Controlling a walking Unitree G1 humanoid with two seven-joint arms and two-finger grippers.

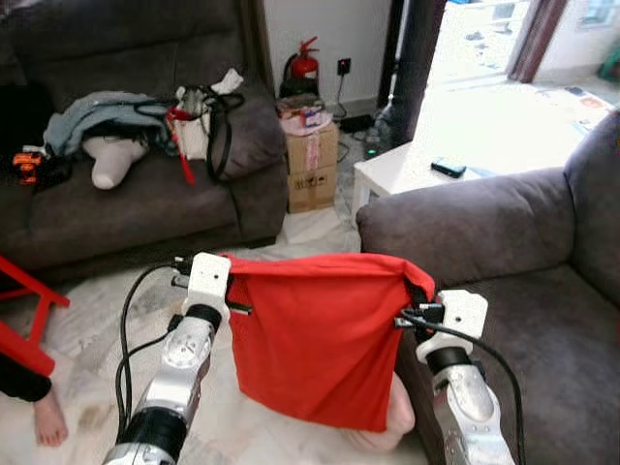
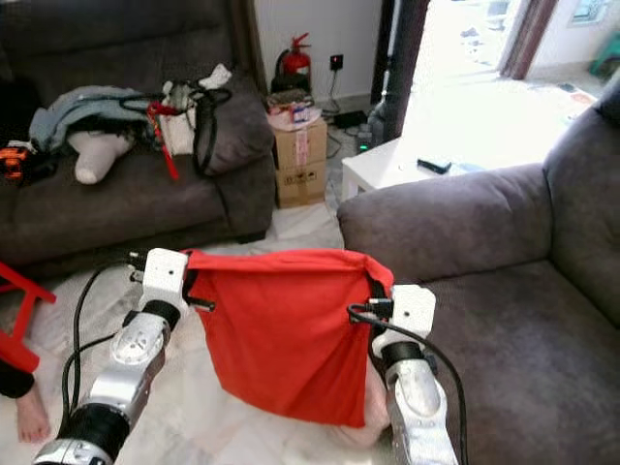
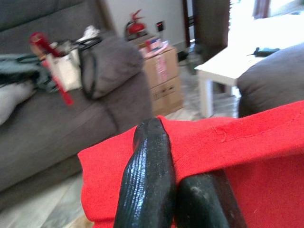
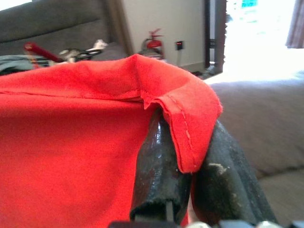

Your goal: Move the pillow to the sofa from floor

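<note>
At the far left stands a dark sofa (image 1: 126,208) heaped with clothes, a bag and a pale stuffed shape; a person's bare foot (image 1: 46,417) rests on the floor (image 1: 87,320) at the near left, beside a red frame (image 1: 24,320).

The left tool (image 1: 232,291) is raised in front of the robot, its two black fingers (image 3: 147,185) pinched together on the left top corner of the red pillow (image 1: 315,339). The pillow hangs between the two arms like a slack cloth, its top edge stretched level and its lower corner dangling above the floor, touching a pale shape just behind it. The right tool (image 1: 415,308) grips the right top corner, the red hem folded over its fingertips (image 4: 159,175) and held tight between them.

Further back stand a cardboard box (image 1: 312,165) with a fire extinguisher (image 1: 304,63) behind it, then a white worktop (image 1: 407,170). At the right is the grey sofa (image 1: 504,252), its armrest just beyond the pillow and its seat beside the right arm.

By the look of it, the pick-up is done: the pillow is off the floor and held by both corners. What is left is to carry it over a sofa seat, the grey one being nearest, lower it and release both corners.
</note>
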